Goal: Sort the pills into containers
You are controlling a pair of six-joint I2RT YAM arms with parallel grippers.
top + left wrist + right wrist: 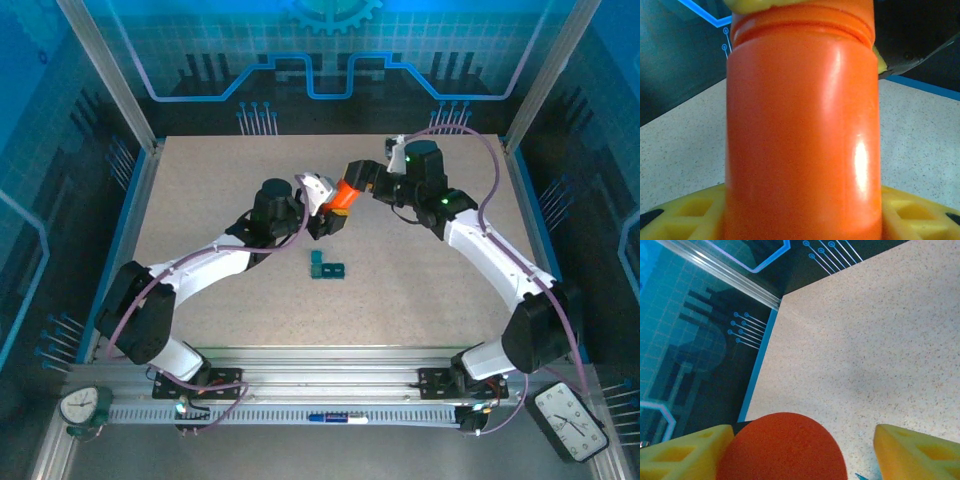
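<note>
While left gripper (322, 207) clamps orange bottle (800, 130) mid-body, right gripper (800, 450) straddles cap, jaws unclosed; plastic rigid, glossy, likely slippery.

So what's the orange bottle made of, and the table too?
The orange bottle looks like smooth, glossy plastic: bright light streaks shine on its side. The table looks like matte speckled laminate or stone-look board, beige with tiny dark flecks; I can't tell which.
</note>
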